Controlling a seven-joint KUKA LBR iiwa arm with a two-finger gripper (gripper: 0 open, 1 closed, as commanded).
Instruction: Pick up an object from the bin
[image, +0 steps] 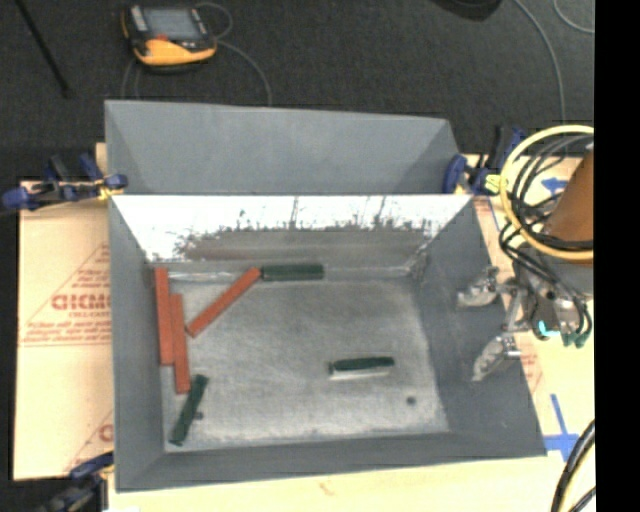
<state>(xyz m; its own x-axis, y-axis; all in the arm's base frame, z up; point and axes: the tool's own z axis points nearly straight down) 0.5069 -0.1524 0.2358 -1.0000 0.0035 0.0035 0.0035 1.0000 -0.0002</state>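
The cropped arm (548, 300) holds its tool (483, 330) spread above the bin wall (462, 395).

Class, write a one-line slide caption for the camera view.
Open end effector above the grey bin's right wall; nearest lies a green stick, orange sticks far left.

Tiny dark speck (410, 402) on the floor of the bin (455, 340) — kind unclear.

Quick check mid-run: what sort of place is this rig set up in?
Probably a robotics lab bin-picking test station: a grey metal bin with sloped walls, a few orange sticks and dark green sticks as trial pieces, and a cabled gripper poised over its right wall.
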